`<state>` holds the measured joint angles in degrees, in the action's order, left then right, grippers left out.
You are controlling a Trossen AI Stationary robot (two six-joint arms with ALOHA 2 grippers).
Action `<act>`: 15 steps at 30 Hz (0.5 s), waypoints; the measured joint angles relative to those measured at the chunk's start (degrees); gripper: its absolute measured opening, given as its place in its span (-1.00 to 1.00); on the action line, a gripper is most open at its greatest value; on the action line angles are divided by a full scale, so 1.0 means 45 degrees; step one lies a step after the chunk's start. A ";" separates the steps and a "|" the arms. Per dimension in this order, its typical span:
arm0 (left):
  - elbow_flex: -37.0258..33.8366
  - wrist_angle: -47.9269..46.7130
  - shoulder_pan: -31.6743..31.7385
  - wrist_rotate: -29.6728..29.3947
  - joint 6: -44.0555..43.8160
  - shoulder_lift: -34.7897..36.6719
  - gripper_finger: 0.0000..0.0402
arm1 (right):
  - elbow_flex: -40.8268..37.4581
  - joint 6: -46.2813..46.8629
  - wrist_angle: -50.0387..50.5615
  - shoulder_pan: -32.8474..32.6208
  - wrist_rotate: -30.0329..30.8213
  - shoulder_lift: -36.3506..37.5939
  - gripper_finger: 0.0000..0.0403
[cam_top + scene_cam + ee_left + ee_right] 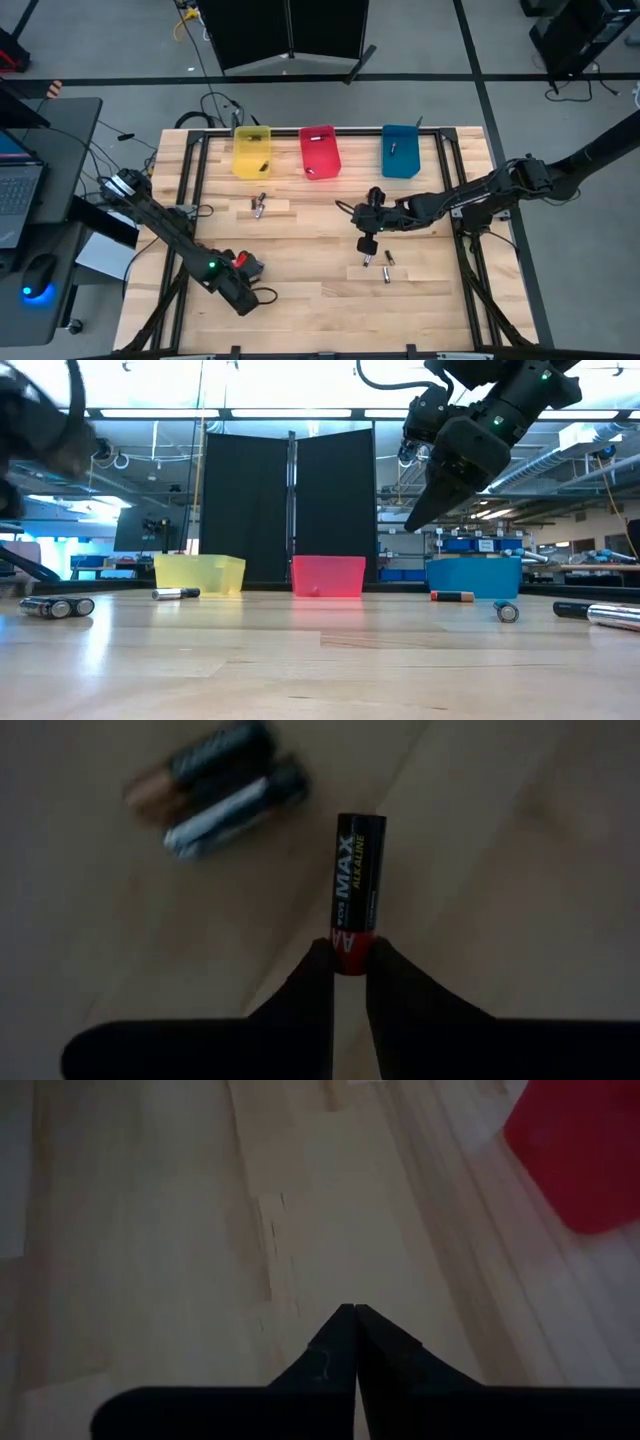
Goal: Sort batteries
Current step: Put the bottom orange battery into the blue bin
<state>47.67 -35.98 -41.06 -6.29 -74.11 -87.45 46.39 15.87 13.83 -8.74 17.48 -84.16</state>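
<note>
My left gripper (347,955) is near the table's front left (248,268) and is shut on a black AA battery (358,870) with a red end. Two more batteries (215,790) lie side by side on the wood just beyond it. My right gripper (366,245) hangs shut above the middle of the table (412,522), with nothing between its fingers (355,1312). Loose batteries lie below it (367,261) and beside it (388,266), and others lie in front of the yellow bin (259,206). My left gripper pinches the battery's red end (347,948) between its two fingertips, which come steeply from above. The black body sticks out ahead of the fingers, in line with them. Whether the battery is clear of the table, I cannot tell.
Three bins stand in a row at the table's far edge: yellow (252,152), red (319,152) and blue (400,152). In the low view, batteries lie scattered along the table, a group at the left (55,607) and several at the right (505,611).
</note>
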 joint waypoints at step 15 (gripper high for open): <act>-0.1691 0.4779 0.3896 -0.1454 0.6392 0.1752 -0.80 | -0.1918 -0.0575 -0.3286 -0.0230 -0.0564 0.0000 -0.96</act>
<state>40.06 -14.47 -23.53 -12.83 -45.34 -79.56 37.76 13.28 -0.95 -9.77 14.95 -84.16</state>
